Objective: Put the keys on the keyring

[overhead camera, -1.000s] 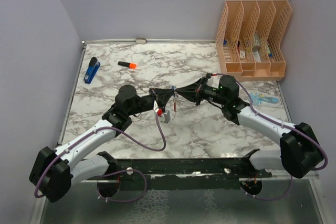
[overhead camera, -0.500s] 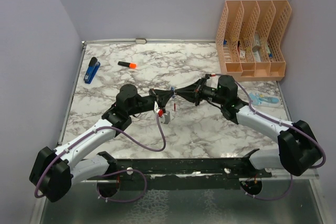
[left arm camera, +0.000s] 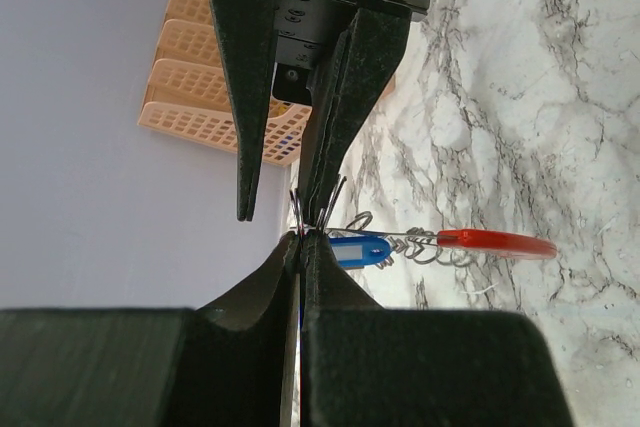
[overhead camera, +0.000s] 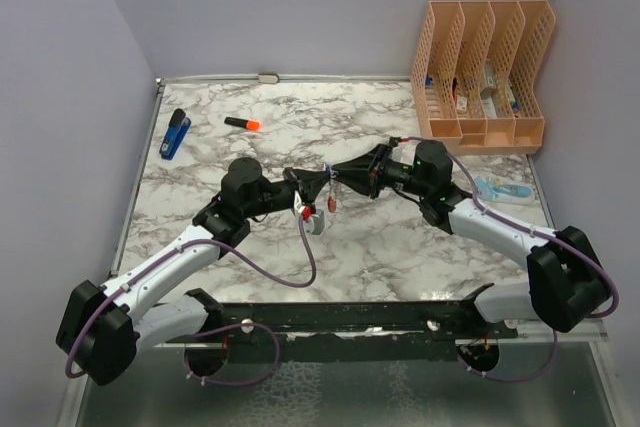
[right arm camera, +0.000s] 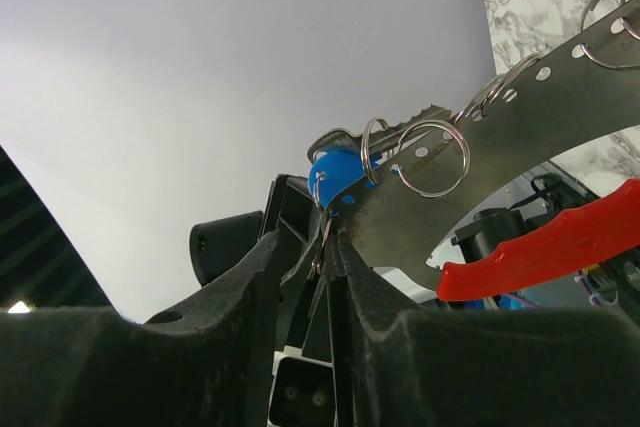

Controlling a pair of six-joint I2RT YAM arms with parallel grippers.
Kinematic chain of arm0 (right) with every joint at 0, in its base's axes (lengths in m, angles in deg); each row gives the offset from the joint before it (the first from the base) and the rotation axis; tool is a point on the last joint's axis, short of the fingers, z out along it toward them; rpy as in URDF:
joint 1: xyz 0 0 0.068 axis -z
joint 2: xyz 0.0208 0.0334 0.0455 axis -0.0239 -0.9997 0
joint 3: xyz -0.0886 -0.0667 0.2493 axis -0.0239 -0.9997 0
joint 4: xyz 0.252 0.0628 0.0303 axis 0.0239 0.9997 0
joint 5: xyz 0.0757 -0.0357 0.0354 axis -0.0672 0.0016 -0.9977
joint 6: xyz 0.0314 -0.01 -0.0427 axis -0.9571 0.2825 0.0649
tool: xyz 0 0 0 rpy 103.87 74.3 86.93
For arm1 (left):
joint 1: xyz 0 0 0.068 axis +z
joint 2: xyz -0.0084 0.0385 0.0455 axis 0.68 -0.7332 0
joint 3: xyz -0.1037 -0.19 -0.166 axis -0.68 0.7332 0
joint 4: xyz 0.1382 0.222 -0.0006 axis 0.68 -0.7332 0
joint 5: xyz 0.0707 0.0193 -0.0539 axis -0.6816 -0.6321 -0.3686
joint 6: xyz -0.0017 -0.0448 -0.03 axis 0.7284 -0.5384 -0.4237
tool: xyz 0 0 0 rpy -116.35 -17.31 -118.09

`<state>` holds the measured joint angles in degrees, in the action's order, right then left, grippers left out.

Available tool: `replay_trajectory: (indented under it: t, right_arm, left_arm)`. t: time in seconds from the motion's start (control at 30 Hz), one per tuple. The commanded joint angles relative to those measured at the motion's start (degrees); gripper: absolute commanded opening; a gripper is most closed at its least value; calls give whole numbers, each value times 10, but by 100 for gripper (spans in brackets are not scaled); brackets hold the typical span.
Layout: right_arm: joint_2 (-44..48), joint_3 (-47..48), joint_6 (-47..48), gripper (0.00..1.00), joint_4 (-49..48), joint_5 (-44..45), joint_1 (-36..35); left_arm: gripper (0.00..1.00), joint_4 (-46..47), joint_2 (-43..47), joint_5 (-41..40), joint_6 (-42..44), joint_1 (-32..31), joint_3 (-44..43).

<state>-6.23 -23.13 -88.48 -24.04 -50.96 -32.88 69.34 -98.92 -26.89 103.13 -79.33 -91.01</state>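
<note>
Currently mid-threading, both arms meeting above the table (overhead camera: 400, 247). Left gripper (left arm camera: 300, 247): fingers pressed together on the silvery end of the keyring (right arm camera: 560, 107), seen edge-on, with its red crescent pointing away from the tips. Right gripper (right arm camera: 325, 247): tips at the same spot, just under the blue-headed key (left arm camera: 355, 250). It shows a narrow slot in its own view and a wider gap from the left wrist (it is opening, not clamped). Small split rings (right arm camera: 432, 157) sit on the perforated band. Next, by my reading: work the blue key's ring further along the band with a small, aligned push while the left braces.
</note>
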Motion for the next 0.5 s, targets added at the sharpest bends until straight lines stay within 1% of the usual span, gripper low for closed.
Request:
replay_trajectory:
  t: [0.0,0.47]
  right_arm:
    - [0,13,-2,25,-20,-15,-2]
    - [36,-18,0,29,33,-9,3]
  left_arm:
    - [0,10,-2,31,2,0,-21]
    - [0,24,-2,35,-26,17,-25]
